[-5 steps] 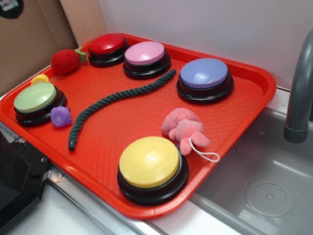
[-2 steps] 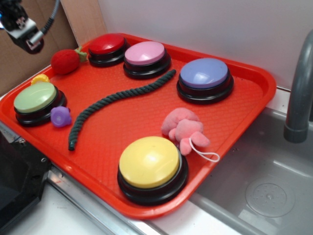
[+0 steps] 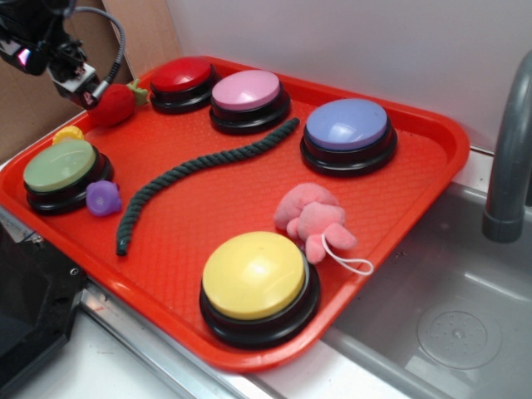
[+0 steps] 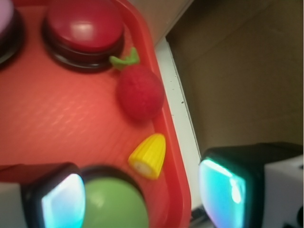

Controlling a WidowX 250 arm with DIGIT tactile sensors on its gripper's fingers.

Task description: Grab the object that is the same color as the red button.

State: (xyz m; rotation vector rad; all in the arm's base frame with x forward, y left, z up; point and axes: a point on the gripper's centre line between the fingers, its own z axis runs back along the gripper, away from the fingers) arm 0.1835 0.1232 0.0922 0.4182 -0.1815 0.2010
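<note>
On my exterior view the strawberry (image 3: 112, 105) lies on the tray (image 3: 249, 199) at upper left, just left of the domed button (image 3: 181, 81). My gripper (image 3: 79, 85) hangs beside its left edge.

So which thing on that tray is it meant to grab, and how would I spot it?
Find the red tray beside the sink, then the red button at its far left corner. Just left of that button, at the tray's rim, lies the strawberry: a small fuzzy red plush with a green leafy top, unlike the glossy buttons or the pink plush toy.

Fuzzy red strawberry (image 3: 113, 105) (image 4: 140, 93) lies beside glossy red button (image 3: 181, 76) (image 4: 84, 28).
</note>
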